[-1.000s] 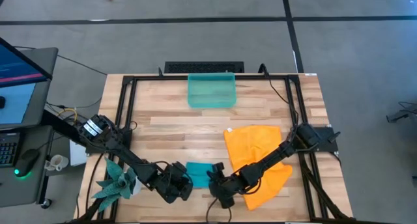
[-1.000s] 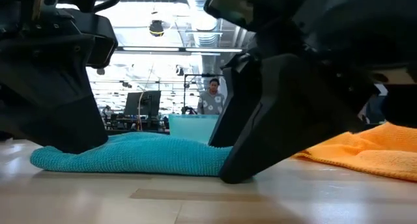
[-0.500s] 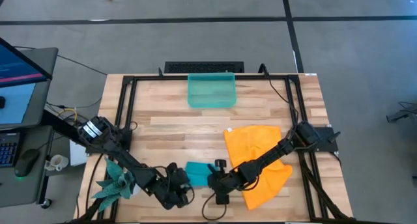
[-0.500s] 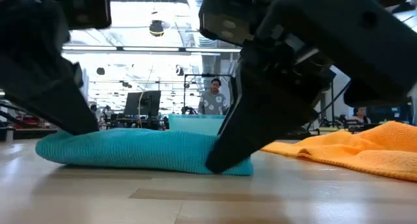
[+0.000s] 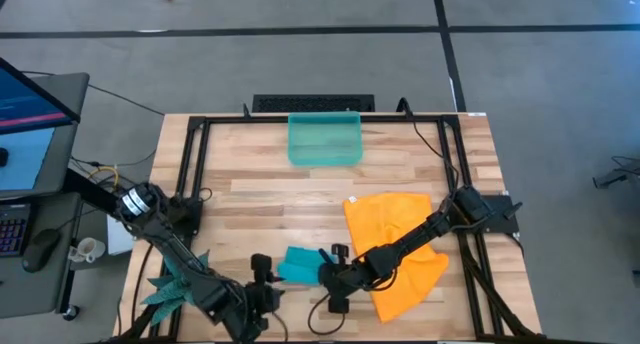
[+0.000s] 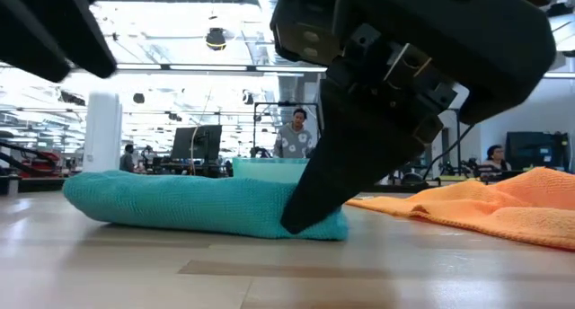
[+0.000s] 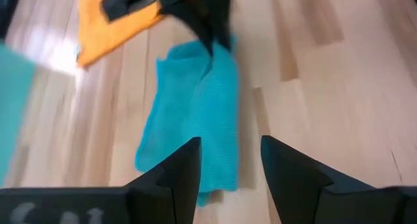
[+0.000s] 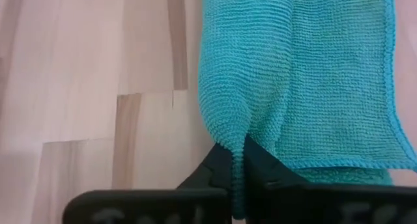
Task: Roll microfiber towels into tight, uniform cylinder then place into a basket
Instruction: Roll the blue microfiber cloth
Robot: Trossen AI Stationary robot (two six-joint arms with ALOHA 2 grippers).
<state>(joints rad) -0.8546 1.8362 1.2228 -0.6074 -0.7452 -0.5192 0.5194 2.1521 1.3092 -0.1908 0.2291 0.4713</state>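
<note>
The teal-blue towel (image 5: 298, 265) lies loosely rolled and folded on the table near its front edge. It also shows in the low view (image 6: 189, 204). My right gripper (image 5: 329, 275) is shut on its right end. My left gripper (image 5: 266, 281) is open and empty, just left of the towel and raised off the table; in the left wrist view (image 7: 229, 144) the towel (image 7: 194, 113) lies ahead of its fingers. The orange towel (image 5: 398, 242) lies spread flat under my right arm. The basket (image 5: 324, 139) stands at the table's far edge. My right gripper pinches a raised fold of the teal towel (image 8: 235, 144) between its two fingers, at the towel's right end. The fingers (image 6: 316, 198) slant down from the right. The towel lies on the table, slack, with a flat layer (image 8: 339, 87) spread beside the rolled part.
A teal spiky plant figure (image 5: 177, 280) stands at the near left, beside my left arm. A black frame (image 5: 186, 174) runs along the table's edges. Bare wood (image 5: 290, 199) lies between the towels and the basket.
My left gripper has come off the teal towel's left end and gone up and toward the table's near edge. The towel has stayed on the table, and its left end now lies free. My right gripper has closed on the towel's right end, almost without moving.
</note>
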